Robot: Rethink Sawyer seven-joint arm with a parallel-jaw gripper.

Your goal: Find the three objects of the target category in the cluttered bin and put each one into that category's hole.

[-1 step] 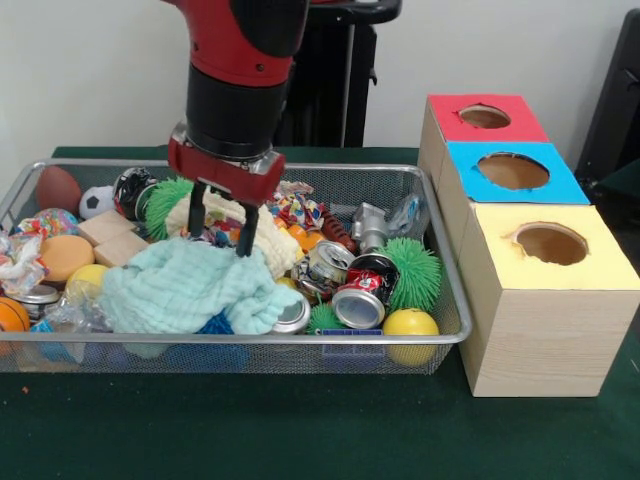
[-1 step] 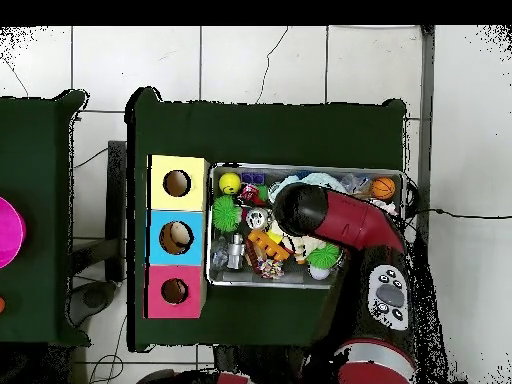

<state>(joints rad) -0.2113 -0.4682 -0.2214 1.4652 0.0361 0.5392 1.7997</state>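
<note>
My gripper [image 1: 221,226] hangs open over the middle of the wire bin [image 1: 445,250], its fingertips just above a mint green cloth [image 1: 185,290] and in front of a cream knitted cloth [image 1: 268,243]. Nothing is held between the fingers. Crushed cans [image 1: 358,300] lie right of the cloths, beside a green spiky ball [image 1: 413,272] and a yellow ball [image 1: 411,328]. Right of the bin stand three boxes with holes: red [image 1: 485,116], blue [image 1: 513,170] and yellow [image 1: 551,243]. In the overhead view the arm [image 2: 335,222] covers the gripper and much of the bin [image 2: 214,225].
At the bin's left end lie wooden blocks [image 1: 105,228], a brown football [image 1: 58,188], a small soccer ball [image 1: 96,200] and an orange ball [image 1: 10,315]. In the overhead view the yellow [image 2: 177,183], blue [image 2: 177,237] and red [image 2: 175,291] boxes stand left of the bin.
</note>
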